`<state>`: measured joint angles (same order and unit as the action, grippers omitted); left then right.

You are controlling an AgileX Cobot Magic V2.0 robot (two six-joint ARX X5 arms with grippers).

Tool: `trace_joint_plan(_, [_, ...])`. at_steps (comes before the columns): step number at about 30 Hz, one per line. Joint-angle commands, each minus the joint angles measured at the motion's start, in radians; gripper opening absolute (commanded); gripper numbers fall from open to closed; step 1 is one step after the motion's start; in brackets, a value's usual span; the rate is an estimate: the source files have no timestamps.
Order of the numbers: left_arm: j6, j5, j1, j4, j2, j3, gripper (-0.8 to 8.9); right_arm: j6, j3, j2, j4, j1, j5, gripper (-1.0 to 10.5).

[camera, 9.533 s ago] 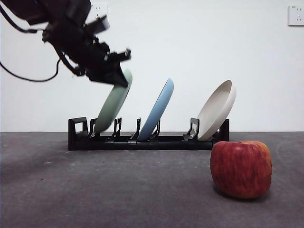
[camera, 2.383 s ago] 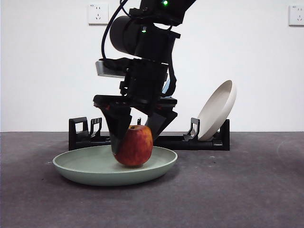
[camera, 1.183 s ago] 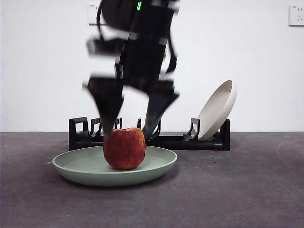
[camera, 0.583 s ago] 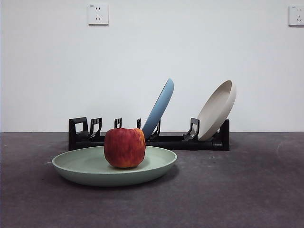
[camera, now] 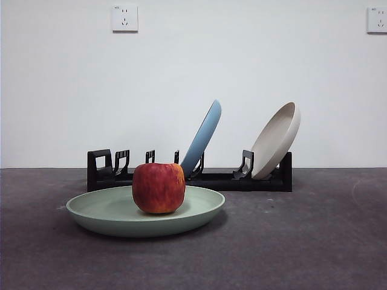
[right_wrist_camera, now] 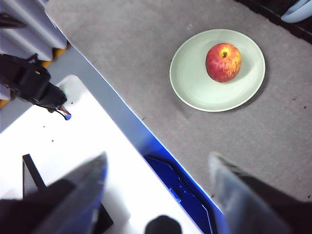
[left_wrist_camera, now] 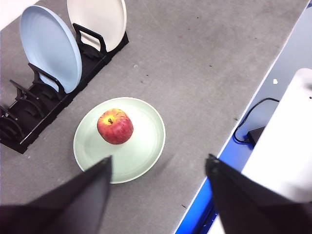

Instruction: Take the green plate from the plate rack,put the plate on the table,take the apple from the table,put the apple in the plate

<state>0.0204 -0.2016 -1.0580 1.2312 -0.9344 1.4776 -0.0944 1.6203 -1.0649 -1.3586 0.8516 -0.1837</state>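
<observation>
Three plates: one green plate, one light blue plate, one cream-white plate; one apple; one plate rack; two wall sockets; two grippers, left gripper and right gripper

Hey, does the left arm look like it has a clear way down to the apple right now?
Probably yes. The left gripper hangs high with its jaws open, and the apple sits exposed on the green plate, nothing over it. The plate rack stands off to one side.

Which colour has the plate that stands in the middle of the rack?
Light blue plate in the plate rack, clearest in the front view.
</observation>
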Motion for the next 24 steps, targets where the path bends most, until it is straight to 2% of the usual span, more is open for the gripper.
trace_joint_plan(1, [0.012, 0.003, -0.003, 0.007, 0.002, 0.003, -0.03, -0.017, -0.002, 0.006, -0.019, 0.003, -0.003, -0.1])
trace_joint_plan(7, [0.01, 0.047, -0.003, 0.019, 0.002, 0.003, -0.08, -0.018, -0.002, 0.007, -0.019, 0.003, -0.001, -0.1])
trace_joint_plan(11, [0.01, 0.046, -0.003, 0.02, 0.002, 0.003, -0.04, -0.038, -0.002, 0.005, -0.019, 0.002, 0.0, 0.0])
trace_joint_plan(24, [0.01, 0.047, -0.003, 0.019, 0.002, 0.003, -0.04, -0.037, -0.002, 0.024, -0.019, 0.0, 0.003, 0.0])
